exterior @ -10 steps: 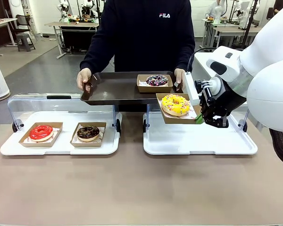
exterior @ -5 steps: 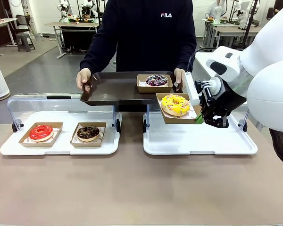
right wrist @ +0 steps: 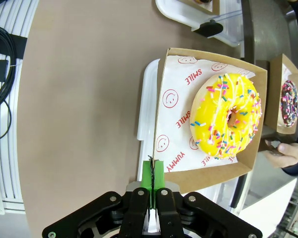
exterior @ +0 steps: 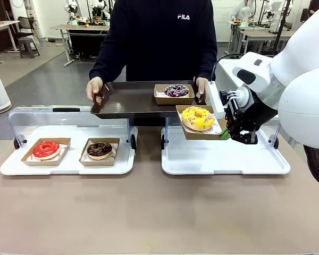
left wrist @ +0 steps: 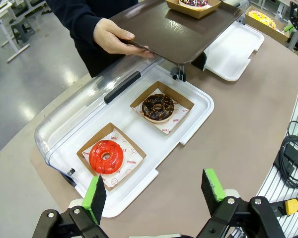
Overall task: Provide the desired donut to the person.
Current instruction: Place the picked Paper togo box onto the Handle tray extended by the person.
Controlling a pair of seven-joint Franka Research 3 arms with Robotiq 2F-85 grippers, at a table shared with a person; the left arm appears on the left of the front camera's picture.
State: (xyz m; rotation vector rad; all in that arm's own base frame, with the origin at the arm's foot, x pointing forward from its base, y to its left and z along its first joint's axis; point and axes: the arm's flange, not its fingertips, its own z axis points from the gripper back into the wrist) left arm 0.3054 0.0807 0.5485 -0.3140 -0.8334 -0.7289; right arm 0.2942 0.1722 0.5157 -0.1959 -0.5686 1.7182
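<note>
Across the far side of the table, held level by the person with one hand on its left edge and the other hand at its right corner: a dark brown serving tray, kept low and forward over the display cases, probably to make delivery easy. On the tray already, one cardboard tray with a chocolate donut with coloured sprinkles. Below, on the robot's left, a white display tray with its clear lid swung back, so open for picking; inside, side by side but apart, a red glazed donut and a chocolate donut, each in its own brown box on printed paper. On the robot's right, a second white display tray, bare where visible. Above this tray and just beside the edge of the serving tray, a yellow sprinkled donut in its cardboard box, lifted and carried flat. Right gripper clenched on the thin side wall of this box, pads pressed together on the card, so grasping the box and not the donut itself, likely to keep the glaze clean. Left gripper released, fingers wide apart and holding nothing, hanging on the near side of the left display tray. Judged as the step: moving the yellow donut onto the serving tray, not yet set down.
</note>
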